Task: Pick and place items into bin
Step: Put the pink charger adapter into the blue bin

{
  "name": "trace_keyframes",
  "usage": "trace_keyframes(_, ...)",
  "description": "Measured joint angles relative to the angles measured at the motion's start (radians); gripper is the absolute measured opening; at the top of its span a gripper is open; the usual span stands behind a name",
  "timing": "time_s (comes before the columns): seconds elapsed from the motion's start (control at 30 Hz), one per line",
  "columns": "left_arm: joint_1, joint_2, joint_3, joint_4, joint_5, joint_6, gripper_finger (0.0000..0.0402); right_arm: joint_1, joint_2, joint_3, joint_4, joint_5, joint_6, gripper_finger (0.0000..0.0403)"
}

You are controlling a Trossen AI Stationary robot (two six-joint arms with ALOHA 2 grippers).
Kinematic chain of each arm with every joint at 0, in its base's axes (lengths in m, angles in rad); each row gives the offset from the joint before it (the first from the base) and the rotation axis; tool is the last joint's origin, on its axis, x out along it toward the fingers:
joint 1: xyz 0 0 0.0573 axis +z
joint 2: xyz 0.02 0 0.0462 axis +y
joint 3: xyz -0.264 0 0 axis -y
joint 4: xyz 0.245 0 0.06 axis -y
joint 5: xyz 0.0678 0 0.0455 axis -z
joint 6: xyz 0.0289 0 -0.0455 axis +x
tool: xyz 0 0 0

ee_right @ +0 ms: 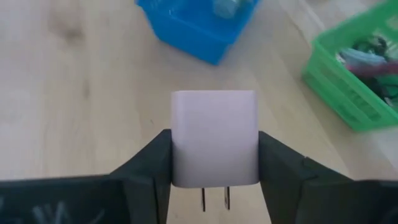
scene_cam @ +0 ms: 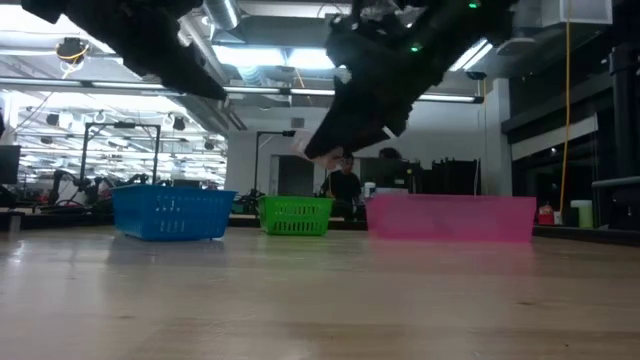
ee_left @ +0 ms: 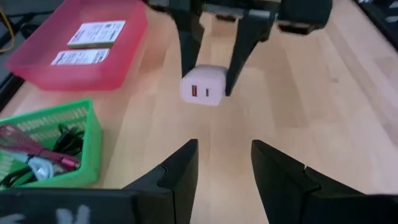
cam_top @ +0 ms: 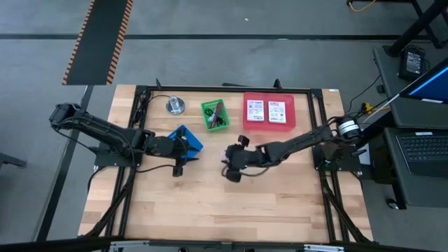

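Right at the middle of the table (cam_top: 210, 210), the right claw (ee_right: 214, 163) is clamped on a small white USB wall charger (ee_right: 214, 138), carried up off the wood, so I'd say we're mid-transport: pick done, drop still to come. The charger's a stubby block; its long axis runs along the claw's reach, with the two metal prongs pointing back toward the wrist and the face with the USB ports aimed out at the left arm. The left claw (ee_left: 224, 163) sits just beside it, facing it, fingers apart and holding nothing. Past the charger are the bins: the blue basket (ee_right: 196, 28) nearest, then the green basket (cam_top: 214, 115) with cords in it, and the pink tray (cam_top: 269, 126) with two white packets (cam_top: 268, 110) farthest back. I can't tell which bin it's headed for, but next it looks set to be handed over to the left claw.
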Motion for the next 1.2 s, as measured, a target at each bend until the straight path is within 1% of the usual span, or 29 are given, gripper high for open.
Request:
trace_keyframes(0.17,-0.032,0.001,0.000,0.065,0.000,0.001,0.0143,0.044,-0.067,-0.147,0.254,-0.003,-0.071,0.0164)
trace_keyframes(0.37,-0.075,0.014,0.000,0.142,0.000,0.001,0.0143,0.082,-0.162,-0.348,0.568,0.014,-0.117,0.0164)
trace_keyframes(0.5,-0.091,0.062,0.000,0.228,-0.001,0.002,0.0143,0.108,-0.195,-0.451,0.755,0.010,-0.182,0.0164)
trace_keyframes(0.67,-0.090,0.161,0.001,0.349,-0.030,0.002,0.0143,0.126,-0.195,-0.527,0.969,0.012,-0.260,0.0164)
trace_keyframes(0.77,-0.085,0.225,0.001,0.422,-0.043,0.003,0.0143,0.128,-0.195,-0.553,1.029,0.010,-0.285,0.0164)
trace_keyframes(0.93,-0.082,0.295,0.000,0.493,-0.060,0.016,0.0143,0.127,-0.196,-0.572,1.097,0.012,-0.322,0.0166)
trace_keyframes(1.03,-0.082,0.308,0.000,0.544,-0.071,0.068,0.0143,0.127,-0.196,-0.572,1.110,0.012,-0.352,0.0165)
trace_keyframes(1.2,-0.083,0.308,0.000,0.673,-0.136,0.118,0.0143,0.127,-0.196,-0.572,1.146,0.015,-0.389,0.0165)
